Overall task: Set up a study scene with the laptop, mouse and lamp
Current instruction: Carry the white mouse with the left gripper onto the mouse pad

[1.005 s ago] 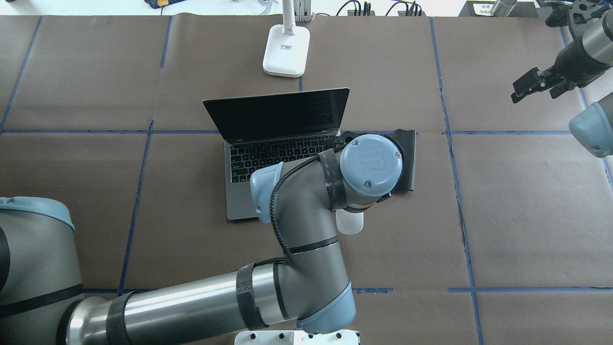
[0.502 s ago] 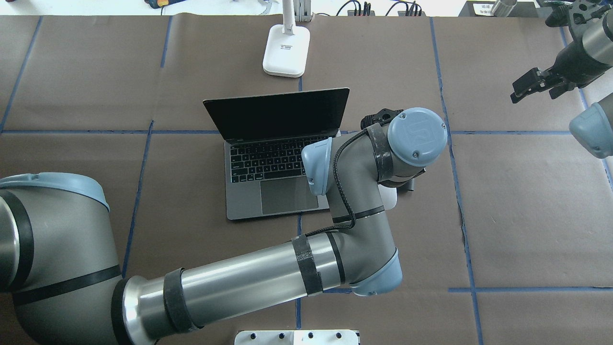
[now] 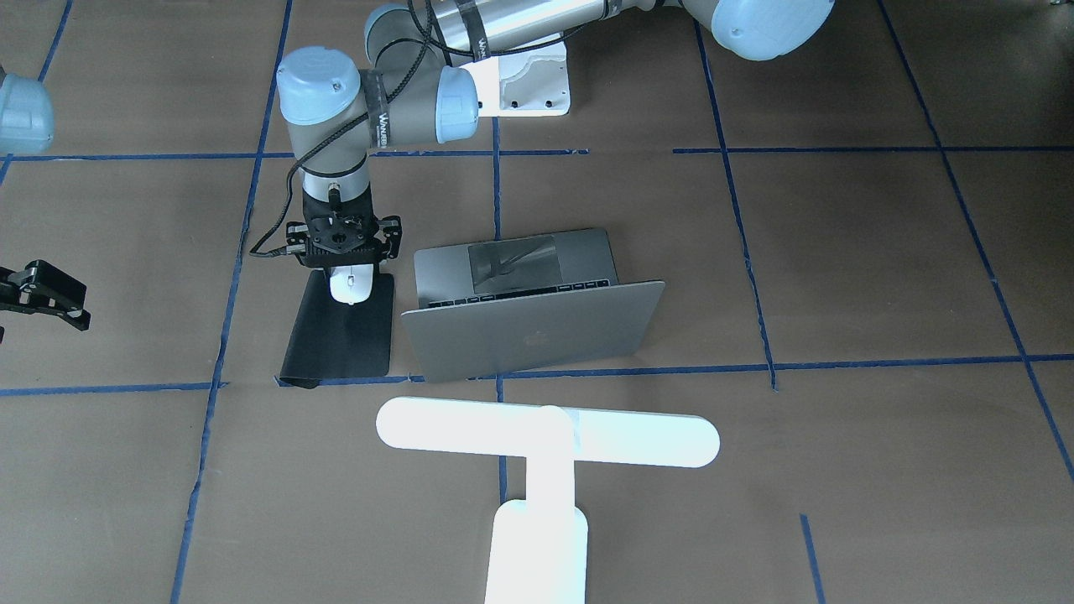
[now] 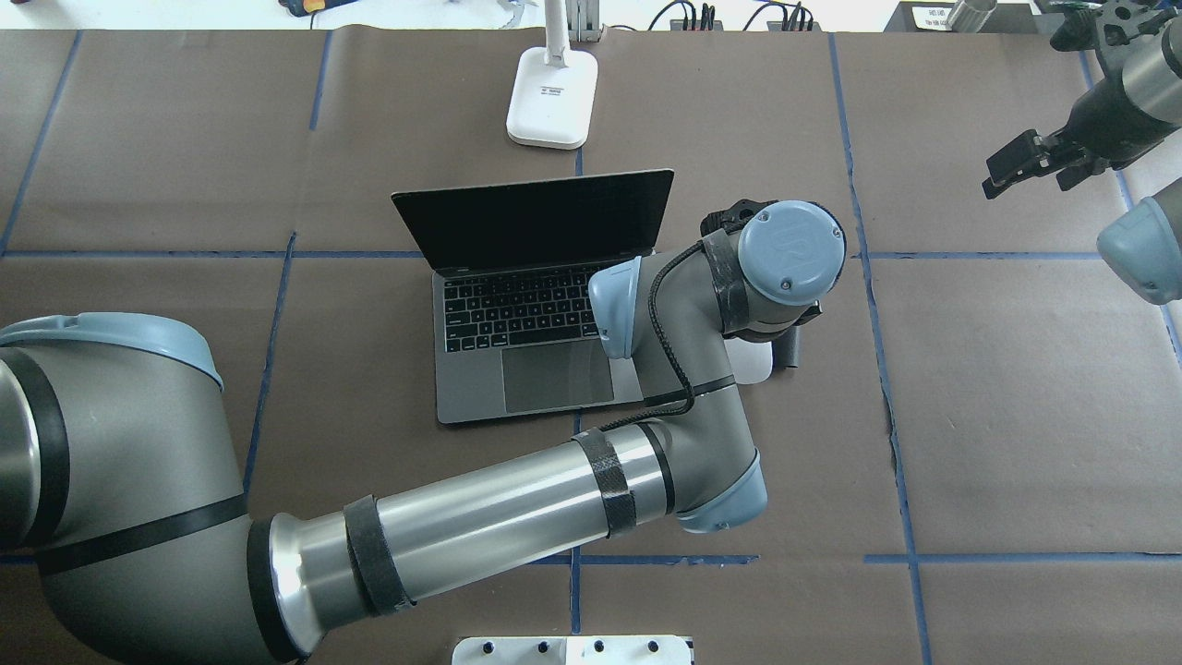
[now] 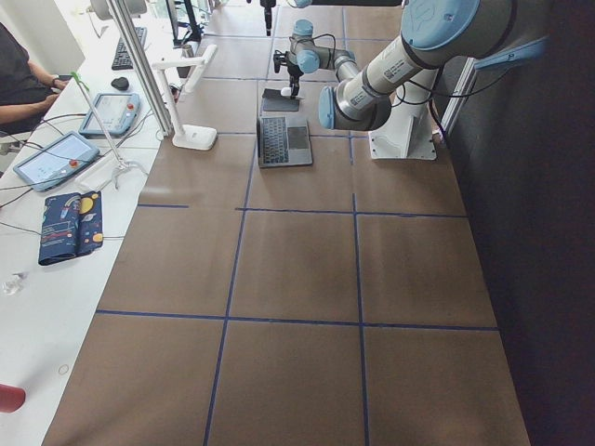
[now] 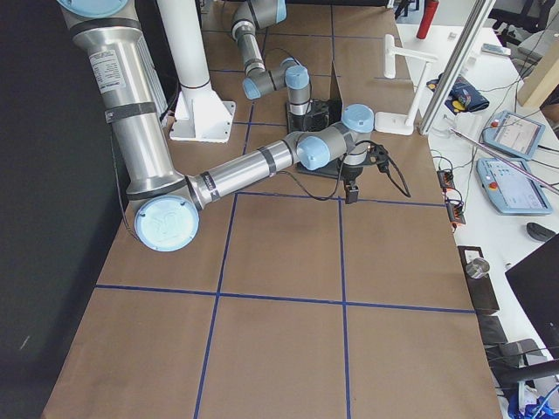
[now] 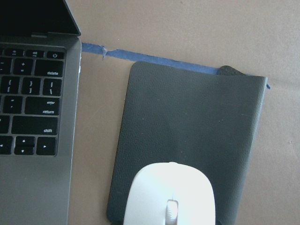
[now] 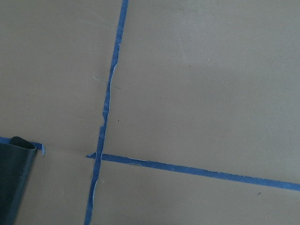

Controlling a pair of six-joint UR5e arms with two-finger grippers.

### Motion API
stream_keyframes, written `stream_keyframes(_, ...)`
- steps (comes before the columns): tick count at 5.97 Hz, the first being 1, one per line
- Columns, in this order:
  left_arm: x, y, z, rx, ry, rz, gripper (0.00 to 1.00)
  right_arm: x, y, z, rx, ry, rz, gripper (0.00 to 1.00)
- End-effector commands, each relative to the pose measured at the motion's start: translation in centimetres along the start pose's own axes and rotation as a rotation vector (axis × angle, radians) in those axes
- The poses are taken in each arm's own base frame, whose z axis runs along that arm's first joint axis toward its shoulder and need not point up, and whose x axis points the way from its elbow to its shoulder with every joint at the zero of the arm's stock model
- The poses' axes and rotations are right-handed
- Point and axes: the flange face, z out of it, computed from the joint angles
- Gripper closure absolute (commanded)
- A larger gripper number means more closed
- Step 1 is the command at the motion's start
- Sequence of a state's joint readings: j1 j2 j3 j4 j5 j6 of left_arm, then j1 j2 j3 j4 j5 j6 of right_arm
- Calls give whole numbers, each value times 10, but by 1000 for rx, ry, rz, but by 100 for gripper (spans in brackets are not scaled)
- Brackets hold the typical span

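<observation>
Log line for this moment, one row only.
phase: placing mouse | left claw: shut on mouse, over mat beside open laptop | right claw: open, empty | lamp: upright beyond laptop

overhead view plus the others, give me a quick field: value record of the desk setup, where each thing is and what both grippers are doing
laptop: open, screen dark, mid-table
lamp: upright behind the laptop, on the side away from the robot
mat: flat beside the laptop on the robot's right, with a small gap between them
mouse: in the left gripper, over the mat's robot-side end; contact with the mat cannot be told
left gripper: pointing down, shut on the mouse
right gripper: open, empty, far right above the table
</observation>
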State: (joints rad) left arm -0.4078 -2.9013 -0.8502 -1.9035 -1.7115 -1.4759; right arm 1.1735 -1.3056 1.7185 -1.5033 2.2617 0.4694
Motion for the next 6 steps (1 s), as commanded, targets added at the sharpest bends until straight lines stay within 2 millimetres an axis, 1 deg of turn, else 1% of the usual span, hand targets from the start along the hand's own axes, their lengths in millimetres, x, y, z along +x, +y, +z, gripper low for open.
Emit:
stream_keyframes(1,-1,-10,12,12,32,-1,91,-1,0,0,0,-1,1,0)
stream_keyframes(2,7,-20,18,23,56,-5,91,-3,0,-3,5,-3,-3,0)
stream_keyframes(3,9,-24,19,29,70,-7,91,-5,2,-7,-1,1,3,0)
stream_keyframes(4,8,-28,19,35,76,-8,81,-10,2,-13,-2,2,4,0)
stream_keyframes(5,8,-28,20,36,88,-13,53,-11,3,-13,-2,2,4,0)
stream_keyframes(6,7,-28,21,35,85,-12,16,-11,3,-13,-2,2,4,0)
